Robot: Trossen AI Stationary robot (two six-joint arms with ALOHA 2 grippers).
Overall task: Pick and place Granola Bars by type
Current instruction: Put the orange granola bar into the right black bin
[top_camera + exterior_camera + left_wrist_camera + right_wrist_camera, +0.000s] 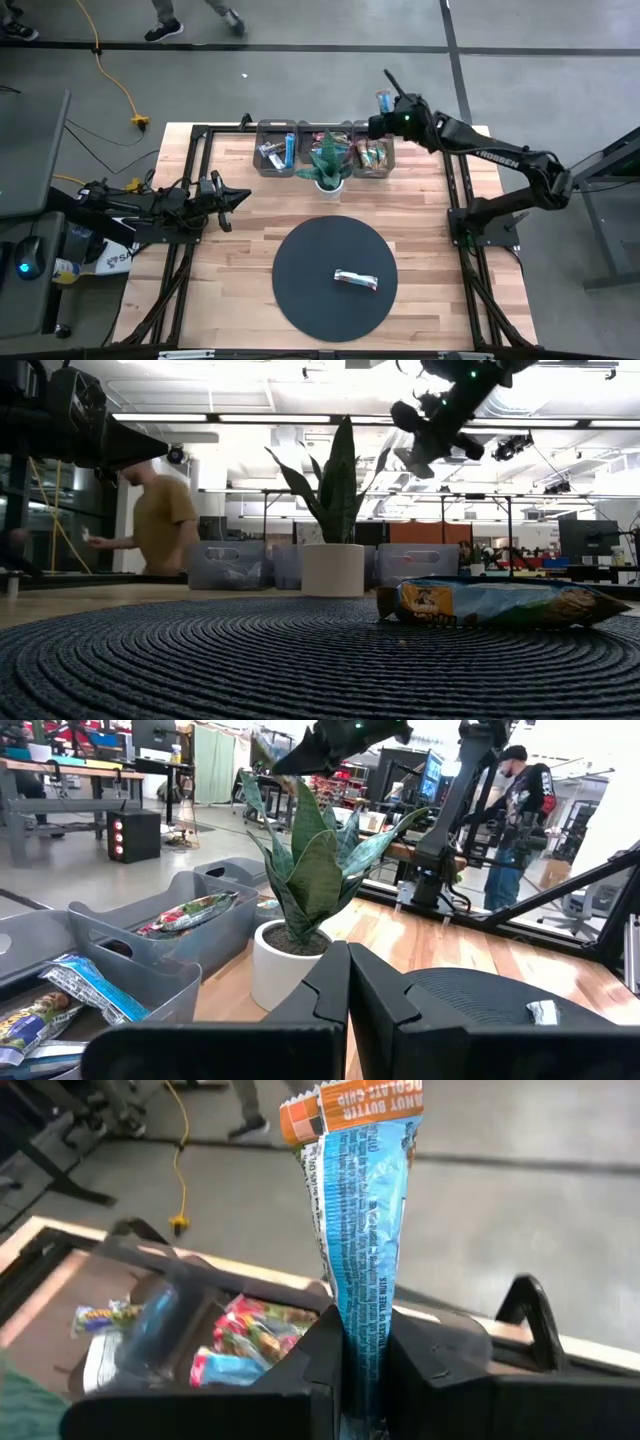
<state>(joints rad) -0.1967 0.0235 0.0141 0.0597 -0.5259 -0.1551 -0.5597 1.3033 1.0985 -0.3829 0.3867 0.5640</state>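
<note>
My right gripper [386,110] hangs over the far edge of the table, above the right grey bin [373,155], and is shut on a blue granola bar [362,1230] with an orange end. Another blue bar [357,280] lies flat on the round dark mat [300,300]; the low view shows this bar [500,603] close up. The left grey bin [275,150] holds blue and white bars, the right one brown and red bars [245,1342]. My left gripper [348,990] waits shut at the table's left side, level above the wood. My right gripper pinches one end of the blue bar [364,1342] between its two fingers. The fingers slant down from the table's right side, and the bar runs on past the fingertips, its orange end [352,1108] farthest out. It is lifted clear, above the right bin.
A potted spiky plant [328,165] stands in front of the middle one of the three bins, just behind the mat. Bare wood lies on both sides of the mat. People [165,520] move in the room beyond the table.
</note>
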